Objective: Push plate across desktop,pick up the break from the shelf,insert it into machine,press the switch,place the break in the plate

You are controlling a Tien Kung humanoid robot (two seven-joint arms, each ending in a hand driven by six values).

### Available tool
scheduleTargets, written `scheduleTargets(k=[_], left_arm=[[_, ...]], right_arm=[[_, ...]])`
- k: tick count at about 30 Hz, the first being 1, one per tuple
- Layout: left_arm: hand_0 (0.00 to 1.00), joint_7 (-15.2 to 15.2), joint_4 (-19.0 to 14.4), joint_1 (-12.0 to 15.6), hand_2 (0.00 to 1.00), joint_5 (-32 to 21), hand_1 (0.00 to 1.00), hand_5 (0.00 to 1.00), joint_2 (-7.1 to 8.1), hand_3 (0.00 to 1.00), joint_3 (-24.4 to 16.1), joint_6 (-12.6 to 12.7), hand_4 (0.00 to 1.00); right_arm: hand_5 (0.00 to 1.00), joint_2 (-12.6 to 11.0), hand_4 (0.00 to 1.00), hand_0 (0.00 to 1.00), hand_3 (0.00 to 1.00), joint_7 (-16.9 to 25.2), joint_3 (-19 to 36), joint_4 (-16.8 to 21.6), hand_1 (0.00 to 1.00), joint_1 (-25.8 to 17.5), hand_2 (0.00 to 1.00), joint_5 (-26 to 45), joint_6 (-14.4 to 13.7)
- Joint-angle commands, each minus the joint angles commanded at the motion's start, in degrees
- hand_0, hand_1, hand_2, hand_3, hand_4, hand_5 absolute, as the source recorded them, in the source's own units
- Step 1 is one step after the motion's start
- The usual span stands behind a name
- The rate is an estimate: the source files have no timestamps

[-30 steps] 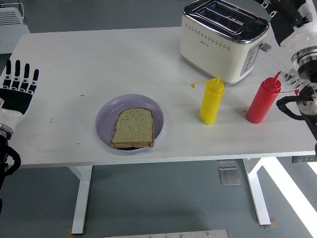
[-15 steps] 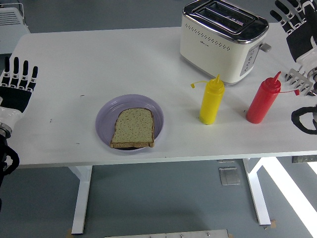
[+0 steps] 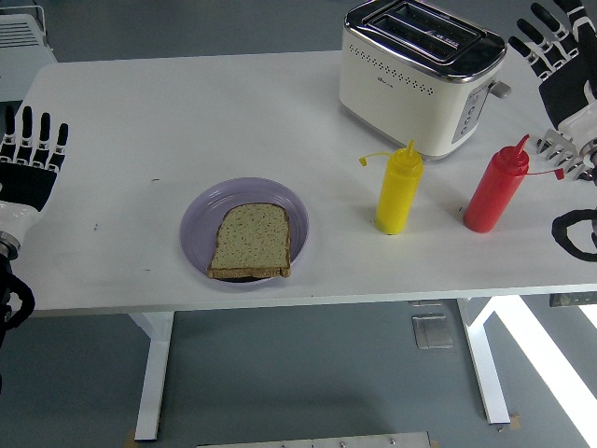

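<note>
right hand [image 3: 566, 67] cropped by edge, toaster [image 3: 422, 75] top cropped

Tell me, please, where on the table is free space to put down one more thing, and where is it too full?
The widest bare patch lies between the left hand, the plate and the toaster, across the far left of the table. The near strip right of the plate is narrower. It is crowded around the yellow bottle, the red bottle and the right hand.
</note>
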Motion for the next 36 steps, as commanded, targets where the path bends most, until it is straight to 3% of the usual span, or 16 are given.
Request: scheduleTargets(k=[36], left_arm=[[0.786, 0.6, -0.5, 0.5, 0.673, -1.1, 0.714, 0.815, 0.01, 0.652, -0.2, -0.2, 0.56]], right_arm=[[0.423, -0.1, 0.718, 0.743, 0.683, 0.9, 2.5, -0.2, 0.696, -3.2, 0.661, 6.0, -0.5]])
